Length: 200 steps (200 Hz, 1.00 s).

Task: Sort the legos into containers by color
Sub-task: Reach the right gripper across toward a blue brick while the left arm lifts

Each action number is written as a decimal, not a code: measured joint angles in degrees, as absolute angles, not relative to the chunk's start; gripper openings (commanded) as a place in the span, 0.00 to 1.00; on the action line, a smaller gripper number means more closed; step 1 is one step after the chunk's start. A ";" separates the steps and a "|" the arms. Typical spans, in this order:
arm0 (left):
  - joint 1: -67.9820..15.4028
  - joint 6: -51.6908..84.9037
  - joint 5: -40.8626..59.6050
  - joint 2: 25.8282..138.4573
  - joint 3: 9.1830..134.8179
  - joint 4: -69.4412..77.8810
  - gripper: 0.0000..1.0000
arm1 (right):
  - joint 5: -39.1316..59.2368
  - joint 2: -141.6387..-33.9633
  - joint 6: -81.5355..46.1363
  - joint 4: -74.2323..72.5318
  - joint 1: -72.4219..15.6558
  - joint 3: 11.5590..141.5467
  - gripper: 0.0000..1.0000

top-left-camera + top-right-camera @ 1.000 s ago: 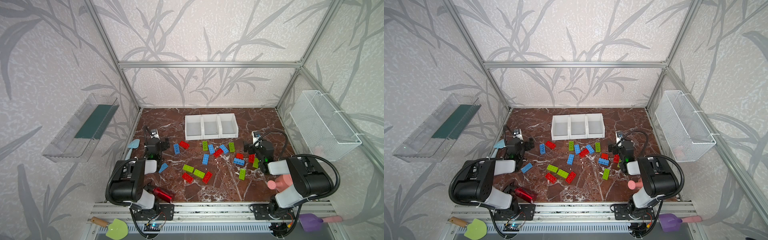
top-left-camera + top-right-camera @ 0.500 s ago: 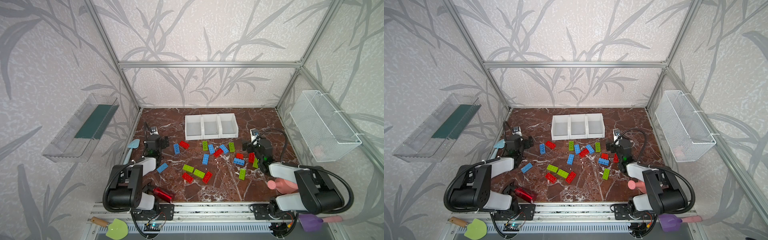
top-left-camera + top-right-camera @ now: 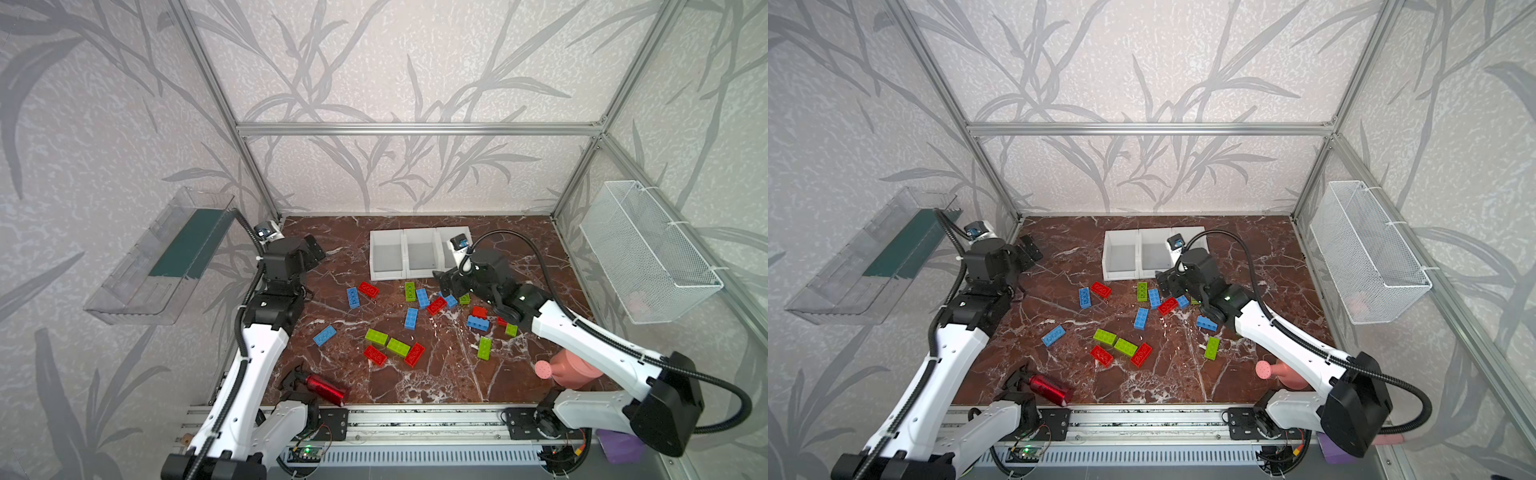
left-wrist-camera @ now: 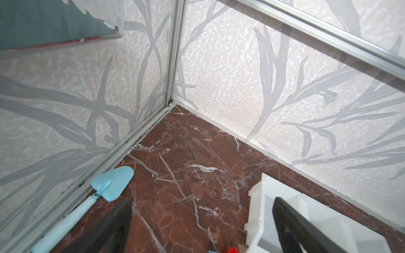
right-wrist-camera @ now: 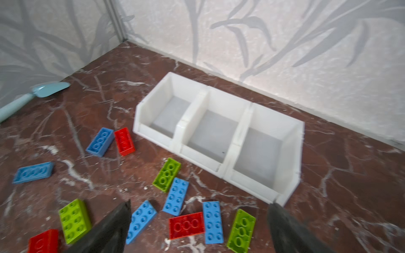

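Observation:
Several blue, red and lime green legos lie scattered on the marble floor, among them a blue one (image 3: pixel 352 297), a red one (image 3: pixel 368 289) and a green one (image 3: pixel 409 291). Behind them the three white containers (image 3: pixel 386 274) (image 3: pixel 1121 274) (image 5: pixel 197 156) stand empty. My right gripper (image 3: pixel 442 282) (image 5: pixel 199 203) hangs open high over a red lego (image 5: pixel 186 225), a blue lego (image 5: pixel 212 222) and a green lego (image 5: pixel 241 230) in front of the right-hand bin. Left of the bins, my left gripper (image 3: pixel 313 249) (image 4: pixel 202 201) stays open above bare floor, holding nothing.
A red metal bottle (image 3: pixel 326 386) lies at the front left and a pink watering can (image 3: pixel 569 372) at the front right. A light blue trowel (image 4: pixel 111 184) rests along the left wall. A clear tray (image 3: pixel 162 257) and a wire basket (image 3: pixel 648 249) hang on the side walls.
Both arms have stretched out from their folded pose. The left gripper rose well above the floor; the right gripper swung left over the legos before the bins. No lego moved.

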<state>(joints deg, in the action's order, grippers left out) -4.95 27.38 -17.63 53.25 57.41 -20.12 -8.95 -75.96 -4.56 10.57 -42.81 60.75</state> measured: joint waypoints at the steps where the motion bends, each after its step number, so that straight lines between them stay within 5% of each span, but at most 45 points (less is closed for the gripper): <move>1: -4.97 27.44 -17.58 53.06 57.41 -20.32 0.99 | -8.91 -76.40 -4.58 10.90 -43.31 61.25 0.96; 79: -5.65 28.25 -12.36 23.55 49.45 -29.34 0.99 | -9.85 -106.89 -6.66 15.29 -58.85 84.31 0.98; 200: -6.52 29.61 -12.49 19.31 49.41 -30.41 0.99 | -8.93 -136.73 -17.69 19.16 -67.07 113.65 0.99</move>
